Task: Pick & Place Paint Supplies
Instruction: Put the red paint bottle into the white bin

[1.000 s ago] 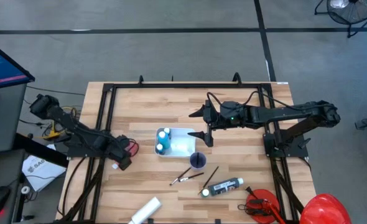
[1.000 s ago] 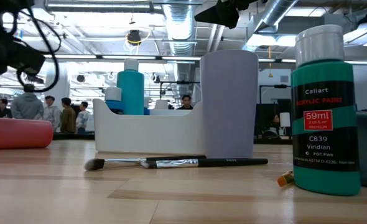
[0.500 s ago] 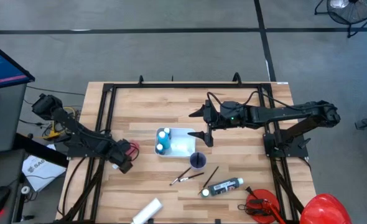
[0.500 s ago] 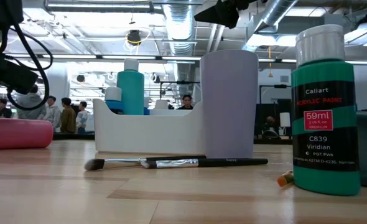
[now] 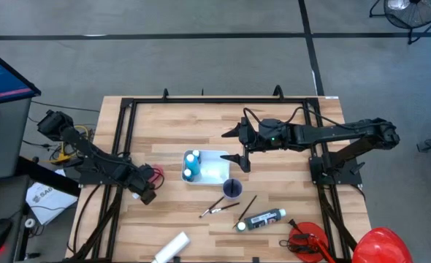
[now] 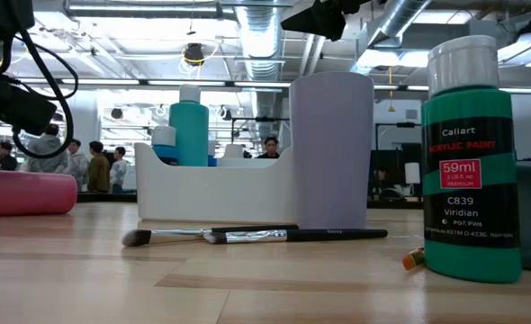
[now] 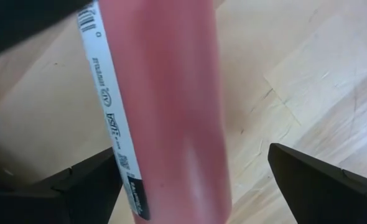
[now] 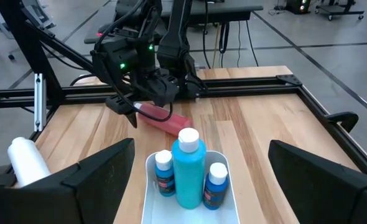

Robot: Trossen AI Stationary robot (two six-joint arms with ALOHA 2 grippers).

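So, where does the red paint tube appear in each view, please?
High view: red paint tube at the table's left, under the left gripper.
Low view: far left, lying on the wood.
Left wrist view: fills the centre, between the open fingers.
Right wrist view: behind the white tray, under the left arm.
Shared landmark: the white tray, except in the left wrist view.
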